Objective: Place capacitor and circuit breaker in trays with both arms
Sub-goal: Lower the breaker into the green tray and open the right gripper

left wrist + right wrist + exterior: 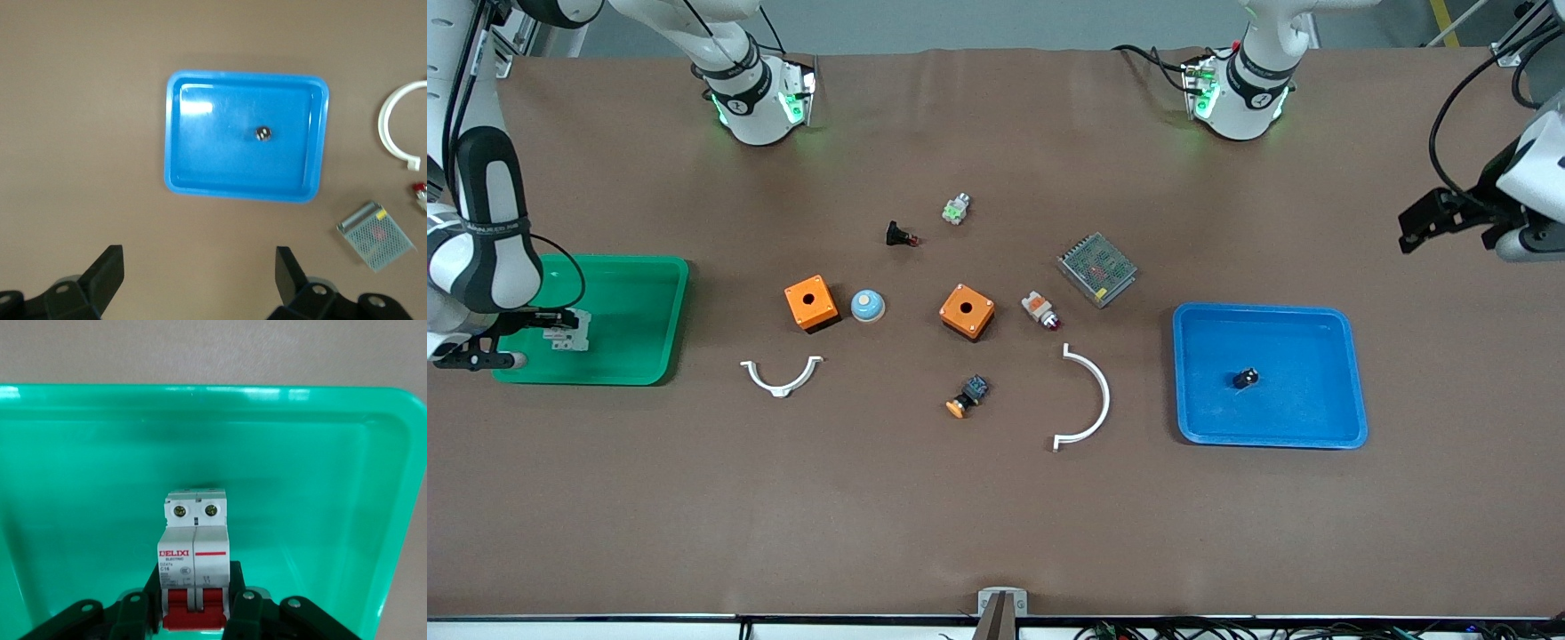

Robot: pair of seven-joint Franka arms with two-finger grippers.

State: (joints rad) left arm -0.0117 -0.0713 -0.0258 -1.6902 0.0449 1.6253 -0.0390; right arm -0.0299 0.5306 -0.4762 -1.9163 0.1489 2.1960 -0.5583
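Note:
The circuit breaker (572, 333), a white-grey block with red levers, is in the green tray (649, 356) at the right arm's end of the table. My right gripper (560, 322) is shut on it. In the right wrist view the breaker (195, 540) sits between my right gripper's (195, 573) fingers, low over the tray floor (320, 493). The capacitor (1246, 378), a tiny black cylinder, lies in the blue tray (1316, 427). It also shows in the left wrist view (263, 134). My left gripper (1409, 233) is open and empty, up in the air off the blue tray's (180, 133) end.
Between the trays lie two orange boxes (811, 302) (967, 311), a blue dome (867, 306), two white curved pieces (781, 378) (1089, 400), a mesh-covered power supply (1096, 268), an indicator lamp (1040, 310), a black push-button (901, 236), a green-white part (956, 209) and an orange-capped button (968, 396).

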